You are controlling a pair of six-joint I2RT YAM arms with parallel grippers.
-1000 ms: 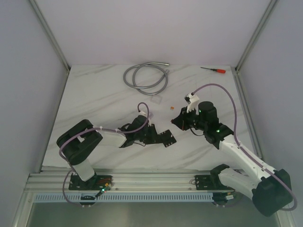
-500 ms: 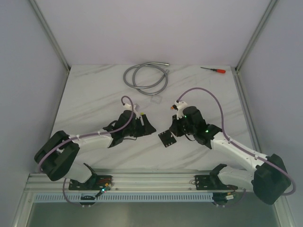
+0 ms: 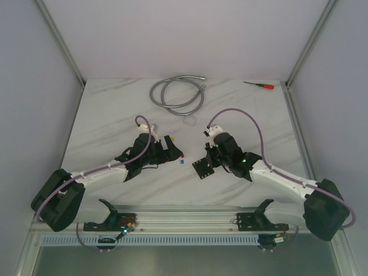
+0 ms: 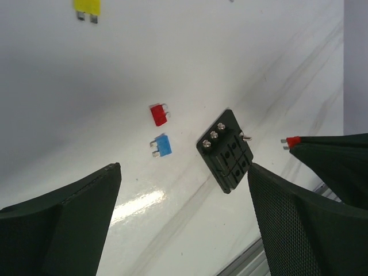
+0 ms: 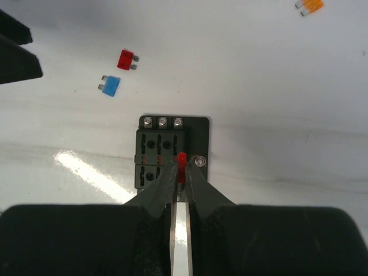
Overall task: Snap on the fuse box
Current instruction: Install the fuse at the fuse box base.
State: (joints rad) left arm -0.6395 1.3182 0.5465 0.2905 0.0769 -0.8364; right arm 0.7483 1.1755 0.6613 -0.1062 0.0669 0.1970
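Presently: right claw (image 5: 180, 172) pinches a red fuse (image 5: 181, 160) over fuse box (image 5: 164, 146); left claw (image 4: 183, 172) gapes empty. Box looks light, rigid; grip side edges.

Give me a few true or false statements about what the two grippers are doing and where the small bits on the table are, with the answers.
1. The right gripper pinches a small red fuse. True.
2. The left gripper holds the fuse box. False: its jaws are open and empty, and the box lies on the table.
3. A loose blue fuse lies beside a loose red fuse on the table. True.
4. The screwdriver lies against the fuse box. False: it sits near the table's far right corner, well apart from the box.
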